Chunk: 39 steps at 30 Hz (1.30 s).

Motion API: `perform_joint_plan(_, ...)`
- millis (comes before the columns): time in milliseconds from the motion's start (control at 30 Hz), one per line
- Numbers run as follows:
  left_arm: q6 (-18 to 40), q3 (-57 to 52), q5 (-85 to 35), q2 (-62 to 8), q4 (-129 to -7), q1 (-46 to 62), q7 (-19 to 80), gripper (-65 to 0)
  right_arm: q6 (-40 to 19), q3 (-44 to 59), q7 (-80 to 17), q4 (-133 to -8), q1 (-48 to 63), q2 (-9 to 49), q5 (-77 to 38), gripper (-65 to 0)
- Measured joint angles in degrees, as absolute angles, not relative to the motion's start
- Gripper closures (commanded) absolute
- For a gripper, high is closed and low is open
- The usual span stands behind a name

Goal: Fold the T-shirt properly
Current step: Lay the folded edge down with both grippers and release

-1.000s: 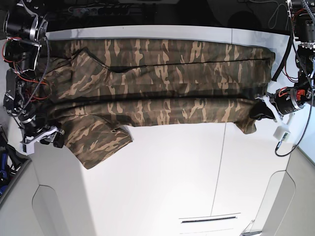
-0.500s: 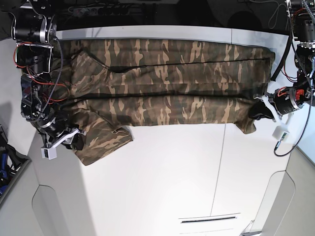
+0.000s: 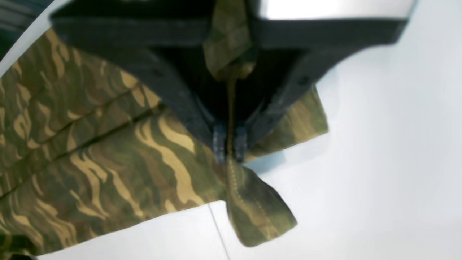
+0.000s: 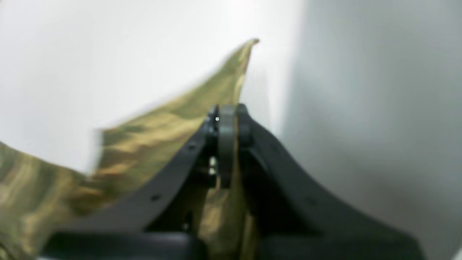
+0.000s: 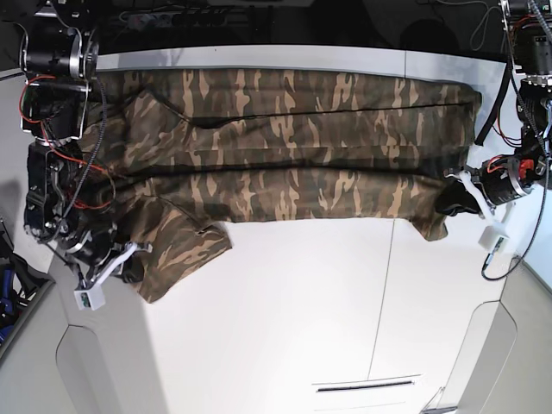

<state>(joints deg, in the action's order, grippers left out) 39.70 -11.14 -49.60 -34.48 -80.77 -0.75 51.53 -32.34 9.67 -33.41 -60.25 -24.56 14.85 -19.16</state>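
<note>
The left gripper (image 3: 230,144) has its jaws pinched together on a fold of camouflage cloth, and a short flap of fabric hangs out beyond the tips. The right gripper (image 4: 229,119) is also closed, gripping an edge of the same cloth, with a pointed corner sticking out past its fingertips. Both hold the T-shirt (image 5: 302,112), patterned in brown, tan and olive green. The shirt lies in a wide band with long crosswise folds, on a white table (image 5: 293,310). Relative to the shirt, the left gripper is at its near corner on the base view's right, and the right gripper is at the flap that juts toward the viewer on that view's left.
</note>
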Motion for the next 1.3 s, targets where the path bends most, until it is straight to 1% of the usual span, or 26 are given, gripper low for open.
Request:
perform_joint_plan(133,39.68,-12.47,-50.00,-35.40,-87.46,0.23,51.81,0.0,-32.45,10.00,-43.05,-68.49,-24.53,17.56,-28.84,0.0)
perform_joint_plan(233,39.75,-12.38,-50.13,-35.68,-90.89,2.24,52.62,0.0,-32.16,10.35,-50.85,-73.45,-23.27,19.86,-32.12,0.0)
perform_joint_plan(300,39.75,-12.32,-50.00,-36.03,-91.13,3.40,52.86,0.0,-31.48,10.76,-54.54,-76.47,-22.48,20.49,-34.09,0.0)
perform_joint_plan(367,39.75,-12.36,-49.45,-36.71,-91.13,4.12,53.43,0.0,-31.70,10.96,-54.74,-79.24,-21.21,21.15,-36.75,0.0)
perform_joint_plan(500,39.72,-13.15,-49.06,-36.84,-91.15,3.97,53.89,0.0,-31.66,12.95,-54.81,-82.83,-16.08,21.76,-38.02,0.0)
perform_joint_plan(733,39.72,-13.13,-49.12,-36.82,-91.33,6.26,54.06,0.0,-31.40,23.27,-55.16,-94.19,-4.19,21.89,-40.88,0.0)
perform_joint_plan(900,39.72,-13.17,-49.23,-36.82,-91.35,6.17,54.74,0.0,-32.82,28.88,-55.57,-99.59,3.29,21.87,-42.52,0.0)
perform_joint_plan(1000,39.75,-13.15,-49.56,-36.82,-91.37,6.81,58.02,0.0,-32.82,30.92,-55.35,-100.40,6.74,21.74,-42.85,0.0)
perform_joint_plan(1167,39.83,-13.50,-49.78,-36.82,-91.57,8.67,58.50,0.0,-32.80,32.27,-55.40,-100.38,11.62,19.75,-42.65,0.0)
perform_joint_plan(1300,39.77,-15.09,-50.04,-36.91,-95.11,11.38,58.28,0.0,-32.75,32.42,-54.37,-100.38,14.66,18.57,-42.83,0.0)
